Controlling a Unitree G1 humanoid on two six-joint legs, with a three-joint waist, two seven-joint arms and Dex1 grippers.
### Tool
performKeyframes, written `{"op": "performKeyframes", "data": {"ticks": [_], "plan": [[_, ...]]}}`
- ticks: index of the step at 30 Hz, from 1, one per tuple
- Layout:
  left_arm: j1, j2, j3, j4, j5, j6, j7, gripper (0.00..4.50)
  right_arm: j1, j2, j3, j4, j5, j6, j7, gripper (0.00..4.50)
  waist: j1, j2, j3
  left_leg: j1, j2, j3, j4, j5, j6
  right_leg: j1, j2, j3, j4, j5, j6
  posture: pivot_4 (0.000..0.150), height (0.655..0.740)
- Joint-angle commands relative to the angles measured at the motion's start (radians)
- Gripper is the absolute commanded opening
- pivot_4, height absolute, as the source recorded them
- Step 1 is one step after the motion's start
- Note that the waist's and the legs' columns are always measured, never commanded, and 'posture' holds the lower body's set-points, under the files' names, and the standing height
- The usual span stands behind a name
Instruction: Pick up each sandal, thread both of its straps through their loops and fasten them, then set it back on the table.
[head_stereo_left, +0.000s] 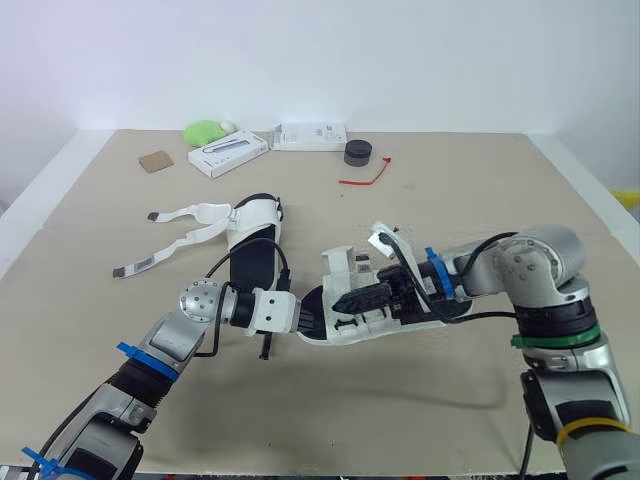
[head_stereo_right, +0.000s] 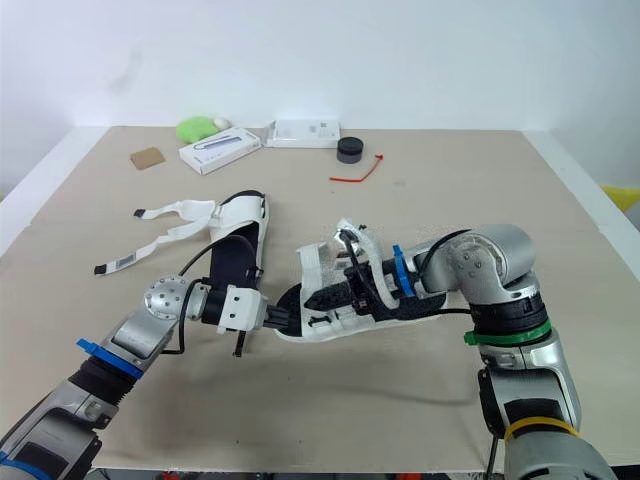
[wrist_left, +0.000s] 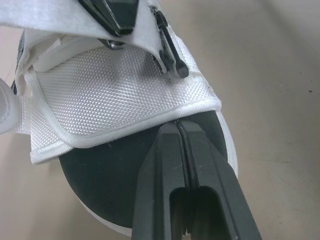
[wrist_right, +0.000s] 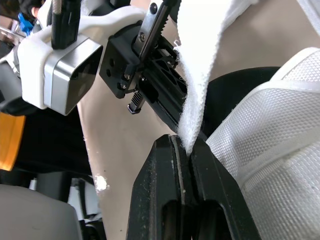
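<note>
Centrally, a white mesh sandal with a black footbed (head_stereo_left: 345, 330) sits between both arms over the beige worktop (head_stereo_left: 450, 200). The left fingers (wrist_left: 160, 165) are pinched together on one end of its sole, just under the mesh upper. The right fingers (wrist_right: 160, 175) are clamped on a white fabric strap (wrist_right: 200, 65) of the same sandal. A second matching sandal (head_stereo_left: 255, 235) lies flat just behind the left arm, its two loose straps (head_stereo_left: 190, 211) unfastened and spread toward the robot's left.
</note>
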Motion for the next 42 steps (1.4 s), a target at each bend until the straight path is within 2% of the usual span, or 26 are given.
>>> {"op": "performKeyframes", "data": {"ticks": [1,7,19,31,42], "plan": [[0.023,0.013,-0.035,0.049,0.056,0.022,-0.012,0.0,-0.059,-0.015,-0.022,0.051,0.088,0.002,-0.009,0.07,0.0,0.0,0.0,0.0,0.0,0.0,0.0,0.0,0.0,0.0,0.0,0.0,0.0,0.0,0.0,0.15,0.74],[0.022,0.007,-0.036,0.051,0.057,0.022,-0.009,0.0,-0.1,-0.029,0.017,0.158,0.202,0.002,-0.07,0.07,0.0,0.0,0.0,0.0,0.0,0.0,0.0,0.0,0.0,0.0,0.0,0.0,0.0,0.001,-0.001,0.15,0.74],[0.028,0.008,-0.035,0.048,0.059,0.025,-0.002,0.0,-0.108,-0.038,0.063,0.181,0.186,0.002,-0.101,0.07,0.0,0.0,0.0,0.0,-0.001,0.0,0.0,0.0,0.0,0.0,-0.001,0.0,0.0,0.0,0.0,0.15,0.74],[0.032,0.009,-0.036,0.045,0.06,0.022,-0.002,0.0,-0.111,-0.08,0.1,0.14,0.311,0.002,-0.124,0.07,0.0,0.0,0.0,0.0,-0.001,0.0,0.0,0.0,0.0,0.0,-0.001,0.0,0.0,0.0,0.0,0.15,0.74],[0.037,0.009,-0.038,0.04,0.062,0.022,0.0,0.0,-0.101,-0.039,0.081,0.202,0.302,0.002,-0.205,0.07,0.0,0.0,0.0,-0.001,-0.001,0.0,0.0,0.0,0.0,0.0,-0.001,0.0,0.0,0.0,0.001,0.15,0.74]]}}
